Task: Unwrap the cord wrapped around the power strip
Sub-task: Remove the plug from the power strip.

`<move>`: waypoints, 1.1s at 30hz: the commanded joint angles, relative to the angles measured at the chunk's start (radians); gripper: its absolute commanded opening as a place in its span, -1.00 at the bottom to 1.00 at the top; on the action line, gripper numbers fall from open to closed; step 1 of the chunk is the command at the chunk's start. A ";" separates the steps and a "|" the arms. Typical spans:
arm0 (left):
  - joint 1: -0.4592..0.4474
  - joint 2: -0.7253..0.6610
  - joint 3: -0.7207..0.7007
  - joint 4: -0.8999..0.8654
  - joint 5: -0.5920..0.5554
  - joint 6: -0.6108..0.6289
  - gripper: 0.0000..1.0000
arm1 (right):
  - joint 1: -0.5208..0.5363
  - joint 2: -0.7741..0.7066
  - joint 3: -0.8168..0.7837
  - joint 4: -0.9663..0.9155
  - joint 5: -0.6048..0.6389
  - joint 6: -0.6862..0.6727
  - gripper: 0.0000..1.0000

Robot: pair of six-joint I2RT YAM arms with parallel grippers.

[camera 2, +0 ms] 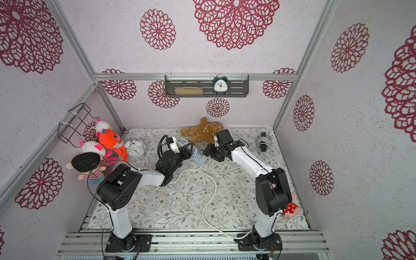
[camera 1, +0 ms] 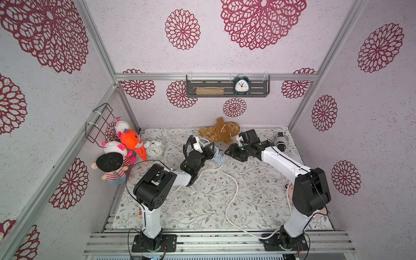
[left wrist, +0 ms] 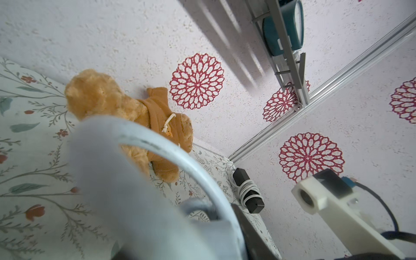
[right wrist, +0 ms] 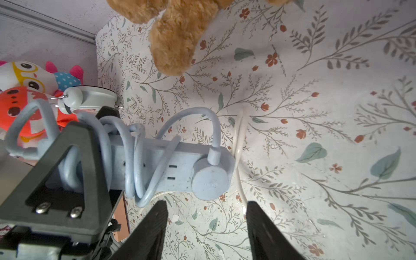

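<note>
A pale blue power strip is lifted a little off the floral mat, mid-back in both top views. Its matching blue cord is looped several times around the body, and its round flat plug sits plugged in at the free end. My left gripper is shut on the strip's wrapped end; one black finger crosses it. In the left wrist view the strip and a cord loop fill the foreground, blurred. My right gripper is open just short of the plug end, touching nothing.
A brown teddy bear lies at the back wall behind both grippers. A black power strip wound with white cord sits back right. A white alarm clock and plush toys crowd the left. A white cable snakes across the mat.
</note>
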 commanded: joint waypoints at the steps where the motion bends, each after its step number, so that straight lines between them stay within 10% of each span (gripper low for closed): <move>1: 0.002 -0.024 -0.001 0.158 -0.019 0.023 -1.00 | 0.002 0.026 0.024 0.066 -0.044 0.075 0.16; 25: 0.002 -0.030 0.008 0.198 0.000 0.038 -1.00 | 0.048 0.121 0.015 0.191 -0.134 0.137 -0.09; 33: -0.001 -0.030 0.010 0.187 0.001 0.048 -1.00 | 0.050 0.126 0.009 0.203 -0.137 0.139 -0.67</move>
